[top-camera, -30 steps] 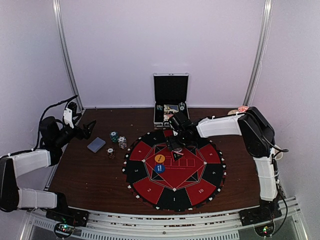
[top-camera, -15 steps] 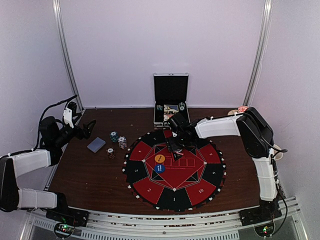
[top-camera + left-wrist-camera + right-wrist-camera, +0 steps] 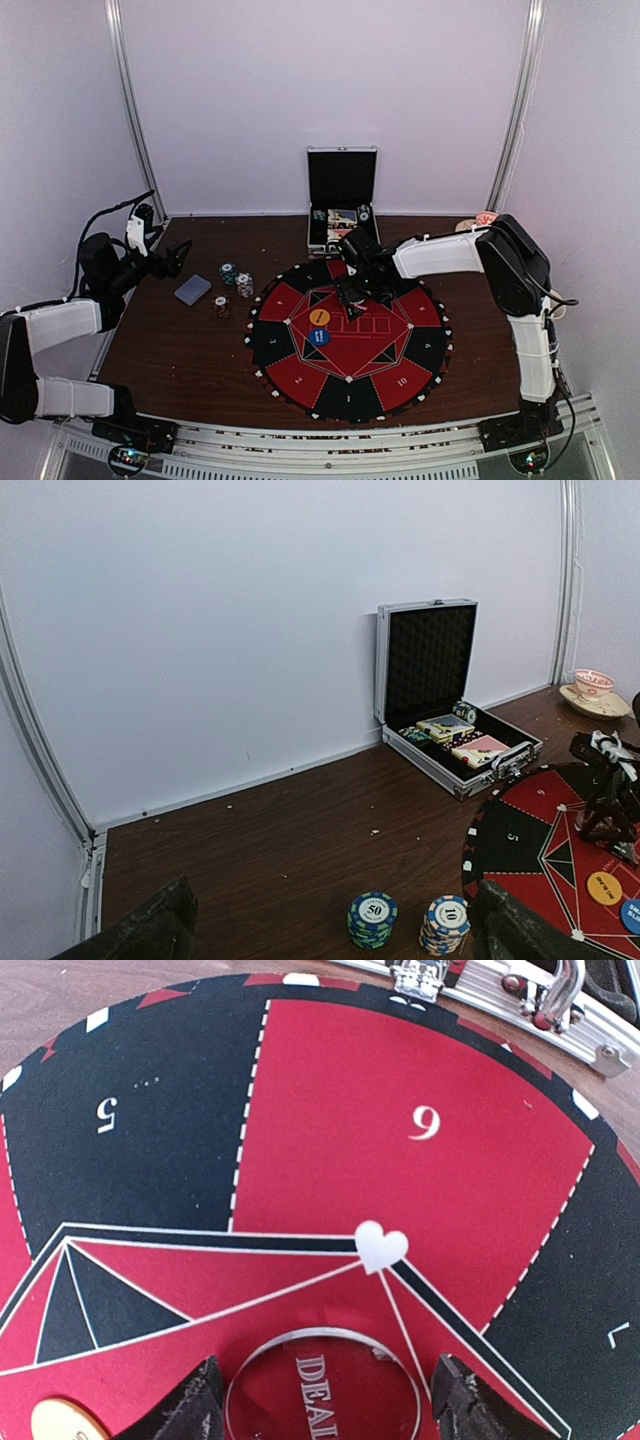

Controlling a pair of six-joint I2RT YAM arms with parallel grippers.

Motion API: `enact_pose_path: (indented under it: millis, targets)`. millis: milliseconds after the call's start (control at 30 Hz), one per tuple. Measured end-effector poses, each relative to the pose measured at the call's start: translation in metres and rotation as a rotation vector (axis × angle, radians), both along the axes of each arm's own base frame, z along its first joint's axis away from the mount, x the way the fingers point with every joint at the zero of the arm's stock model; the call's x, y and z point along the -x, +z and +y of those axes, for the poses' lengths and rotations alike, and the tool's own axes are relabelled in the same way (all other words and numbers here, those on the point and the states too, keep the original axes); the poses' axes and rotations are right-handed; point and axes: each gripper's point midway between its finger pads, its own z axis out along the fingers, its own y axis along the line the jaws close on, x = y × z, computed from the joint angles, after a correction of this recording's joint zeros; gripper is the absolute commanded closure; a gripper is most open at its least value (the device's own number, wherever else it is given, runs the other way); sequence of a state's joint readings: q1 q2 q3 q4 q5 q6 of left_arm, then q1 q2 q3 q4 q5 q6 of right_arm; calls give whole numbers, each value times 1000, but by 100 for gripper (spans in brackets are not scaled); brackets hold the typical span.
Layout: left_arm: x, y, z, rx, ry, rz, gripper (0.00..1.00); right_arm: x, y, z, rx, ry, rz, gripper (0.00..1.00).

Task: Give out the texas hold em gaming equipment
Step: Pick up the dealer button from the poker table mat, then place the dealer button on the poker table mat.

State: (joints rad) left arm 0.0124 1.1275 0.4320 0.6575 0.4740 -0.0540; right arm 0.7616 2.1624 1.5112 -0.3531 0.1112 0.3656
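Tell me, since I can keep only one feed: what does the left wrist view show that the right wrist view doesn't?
Only left wrist: two chip stacks, the case with its raised lid and contents, a cup on a saucer, and the right arm over the mat.
Only right wrist: a clear dealer disc lying between its fingers, and a white heart.
Both: the mat, the case's front edge, the orange disc.

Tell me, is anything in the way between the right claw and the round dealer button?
Nothing visible is. The dealer button lies flat on the mat, between the open fingers of the right gripper, with nothing on top of it.
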Motion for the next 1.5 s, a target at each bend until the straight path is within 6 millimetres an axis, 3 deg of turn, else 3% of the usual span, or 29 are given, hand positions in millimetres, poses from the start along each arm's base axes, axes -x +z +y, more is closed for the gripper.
enact_pose_path:
  millis: [267,467,700,833,1000,1200,1500]
  targets:
    - [0,0,0,0,3,0,2,5,1,-6,3,-9,3,39]
    - [0,0,1,0,6,0,2,15,6,-31,44,-49,-7,42]
    - [-1,-1,1,0,6,3,2,33,40,-68,26,-100,-55,42]
    - [-1,-2,1,0,6,4,2,48,56,-82,-11,-99,-81,42]
    - [-2,-3,1,0,7,10,2,85,48,-100,-27,-62,-58,42]
    - [-4,-10,1,0,8,28,2,126,28,-95,-17,41,-12,43]
    - [-4,-10,2,0,10,29,2,151,16,-76,6,157,0,43]
